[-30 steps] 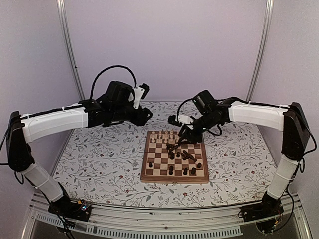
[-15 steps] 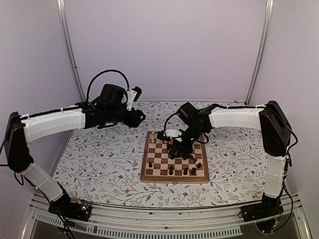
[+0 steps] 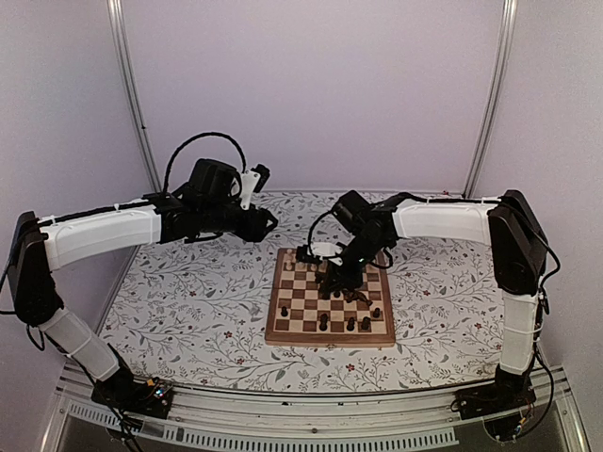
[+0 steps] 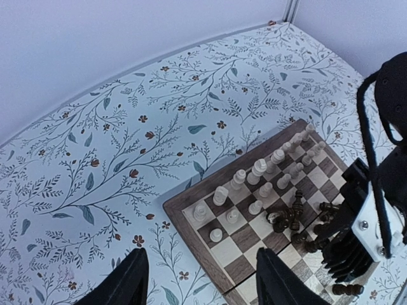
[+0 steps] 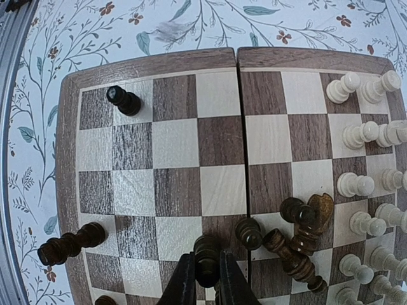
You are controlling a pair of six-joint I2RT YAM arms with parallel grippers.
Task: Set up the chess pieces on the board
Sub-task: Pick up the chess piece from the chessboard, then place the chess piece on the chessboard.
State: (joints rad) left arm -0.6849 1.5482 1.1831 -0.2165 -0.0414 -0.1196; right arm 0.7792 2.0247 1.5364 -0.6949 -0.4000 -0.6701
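Flower-printed tabletop [image 3: 188, 292] is seen under the board [image 3: 275, 331], mid-frame in the top view; the right gripper [image 5: 207, 279] is clamped on a dark piece [image 5: 206, 253] at the bottom centre of its wrist view, while the left gripper [image 4: 202, 267] is held apart and empty. Such a piece is judged light, stiff and smooth, apt to tip or slip, so it is best gripped at the narrow stem. A heap of toppled dark pieces [image 5: 299, 244] lies just right of the grip and could be knocked; pale pieces [image 5: 359, 133] are ranked along the right edge.
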